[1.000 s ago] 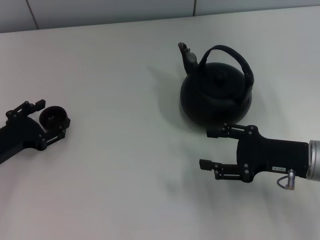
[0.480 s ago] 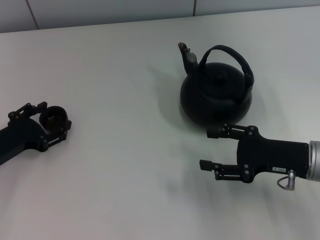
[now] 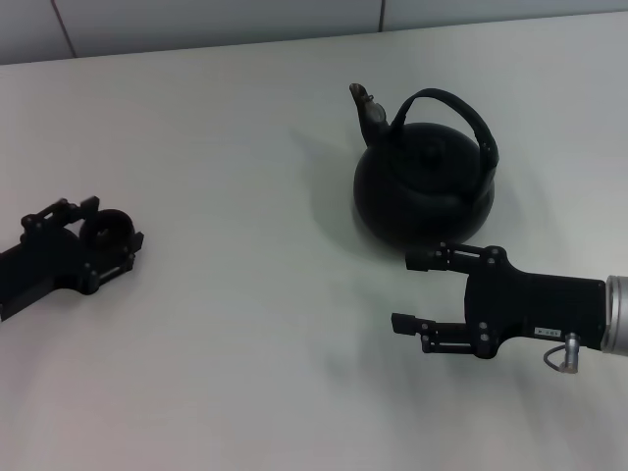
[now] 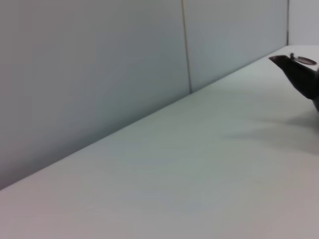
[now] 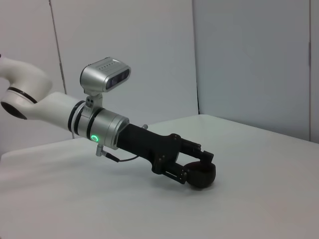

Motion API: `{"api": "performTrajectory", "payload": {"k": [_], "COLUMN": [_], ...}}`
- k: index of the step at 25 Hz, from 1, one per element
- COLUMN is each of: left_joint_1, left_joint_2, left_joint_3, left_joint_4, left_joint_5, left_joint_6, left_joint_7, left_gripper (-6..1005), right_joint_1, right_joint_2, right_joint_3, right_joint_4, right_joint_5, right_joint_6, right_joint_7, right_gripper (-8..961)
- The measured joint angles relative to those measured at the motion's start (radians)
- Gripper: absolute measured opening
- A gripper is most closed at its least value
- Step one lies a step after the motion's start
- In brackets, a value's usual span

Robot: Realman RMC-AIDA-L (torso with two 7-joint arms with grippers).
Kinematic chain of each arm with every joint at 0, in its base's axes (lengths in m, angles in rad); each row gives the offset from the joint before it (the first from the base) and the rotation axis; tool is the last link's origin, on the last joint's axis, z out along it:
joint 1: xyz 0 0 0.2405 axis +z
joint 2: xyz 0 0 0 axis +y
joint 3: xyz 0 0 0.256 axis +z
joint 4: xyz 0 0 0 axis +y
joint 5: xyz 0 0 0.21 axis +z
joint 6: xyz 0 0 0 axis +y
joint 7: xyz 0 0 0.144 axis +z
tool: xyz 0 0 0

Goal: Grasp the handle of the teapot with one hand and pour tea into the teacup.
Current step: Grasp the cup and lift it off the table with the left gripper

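The black teapot (image 3: pixel 422 191) stands on the white table at the back right, its spout pointing to the far left and its arched handle (image 3: pixel 463 108) upright over the lid. Its spout tip also shows in the left wrist view (image 4: pixel 298 72). My right gripper (image 3: pixel 403 291) is open and empty, just in front of the teapot and higher than its base. The small black teacup (image 3: pixel 106 229) sits at the far left between the fingers of my left gripper (image 3: pixel 110 224), which is shut on it. The right wrist view shows the left gripper (image 5: pixel 198 167) holding the teacup (image 5: pixel 203 174) low at the table.
The white table (image 3: pixel 245 324) stretches between the cup and the teapot. A grey panelled wall (image 3: pixel 196 20) runs along the table's far edge. My left arm (image 5: pixel 75 119), white and silver, reaches in over the table in the right wrist view.
The left gripper's fingers have drawn in around the teacup and shifted a little with it. The right arm and the teapot have not moved.
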Motion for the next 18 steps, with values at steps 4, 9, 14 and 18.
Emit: {"api": "performTrajectory", "payload": {"k": [4,9,14,18], "left_joint_1": [-0.007,-0.007,0.001,-0.010], "left_joint_2": [-0.003,-0.004,-0.006,-0.029], "left_joint_3": [-0.009,-0.010,-0.006,0.007], "left_joint_4": [0.006,0.014,0.040,0.092], "left_joint_5": [0.038,0.041,0.048,0.087], "left_joint_6": [-0.014,-0.027,-0.029,-0.021], "left_joint_7": [-0.017,-0.019,-0.039,-0.067], "left_gripper": [691,686,692,696], "right_joint_1": [0.000,-0.001,-0.001,-0.001], "right_joint_2": [0.000,0.000,0.000,0.000], "right_joint_3": [0.000,0.000,0.000,0.000], "right_joint_4": [0.000,0.000,0.000,0.000], "right_joint_5": [0.000,0.000,0.000,0.000], "right_joint_6": [0.000,0.000,-0.002,-0.008], "right_joint_7": [0.000,0.006,0.010,0.011], "right_gripper": [769,769,769,769]}}
